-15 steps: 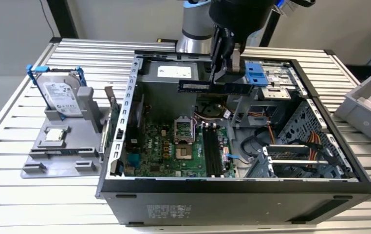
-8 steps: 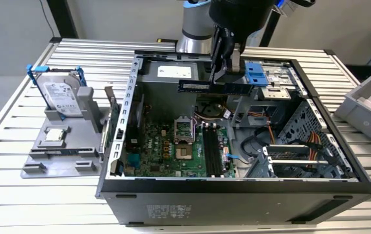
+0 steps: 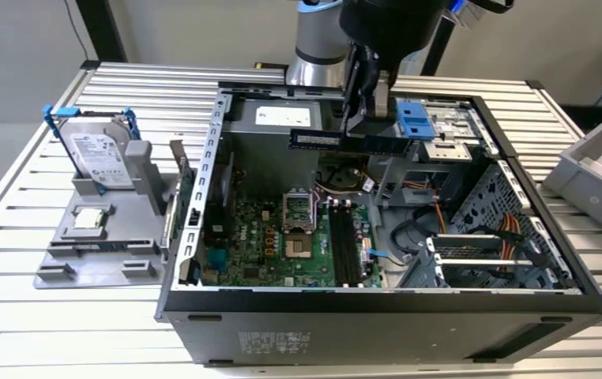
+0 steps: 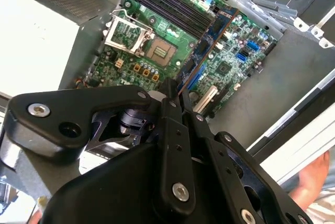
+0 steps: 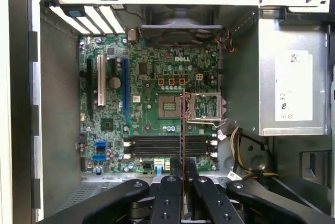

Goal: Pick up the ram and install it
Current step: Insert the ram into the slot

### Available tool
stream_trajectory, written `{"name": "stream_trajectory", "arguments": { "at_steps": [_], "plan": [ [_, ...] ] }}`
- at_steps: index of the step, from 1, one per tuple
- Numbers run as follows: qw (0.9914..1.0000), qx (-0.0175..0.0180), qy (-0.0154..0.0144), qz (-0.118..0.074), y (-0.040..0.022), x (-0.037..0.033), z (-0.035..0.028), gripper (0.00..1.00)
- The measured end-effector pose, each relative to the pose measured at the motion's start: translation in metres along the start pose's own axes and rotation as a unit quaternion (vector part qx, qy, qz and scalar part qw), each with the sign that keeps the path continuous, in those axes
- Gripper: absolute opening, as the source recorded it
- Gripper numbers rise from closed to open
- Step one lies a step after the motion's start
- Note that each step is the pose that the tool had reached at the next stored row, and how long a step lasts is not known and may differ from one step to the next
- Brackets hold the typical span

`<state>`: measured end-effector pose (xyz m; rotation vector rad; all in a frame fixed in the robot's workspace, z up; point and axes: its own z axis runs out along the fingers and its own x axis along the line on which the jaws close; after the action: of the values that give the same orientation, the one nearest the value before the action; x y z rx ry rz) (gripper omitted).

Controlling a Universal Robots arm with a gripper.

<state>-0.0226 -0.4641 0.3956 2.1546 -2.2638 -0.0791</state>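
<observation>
— What's the arm (image 3: 312,57) like?
— A silvery-grey tube, a blue ring (image 3: 320,3) at its joint, I think, then a black wrist housing (image 3: 391,24)
— And the gripper (image 5: 182,174)?
— In both wrist views, matte black linkage bars (image 5: 170,203), rounded at the ends, pinned with silver screws (image 4: 180,191)

The gripper (image 5: 182,168) is black, the ram (image 3: 332,140) dark with a row of black chips, the motherboard (image 3: 280,245) green with black slots, the case (image 3: 385,312) dark grey, the hard drive (image 3: 99,154) silver in a blue frame, its stand (image 3: 69,253) grey, and the surface (image 3: 27,197) pale silver, ribbed in parallel slats.
</observation>
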Motion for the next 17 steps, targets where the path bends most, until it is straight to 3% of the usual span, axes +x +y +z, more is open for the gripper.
{"name": "stream_trajectory", "arguments": {
  "at_steps": [9, 17],
  "plan": [
    [0.99939, 0.0007, -0.0016, 0.035, -0.0002, 0.0045, -0.0001, 0.0],
    [0.99732, 0.0016, -0.0035, 0.073, -0.0003, 0.0076, -0.0002, 0.0]
  ]
}}
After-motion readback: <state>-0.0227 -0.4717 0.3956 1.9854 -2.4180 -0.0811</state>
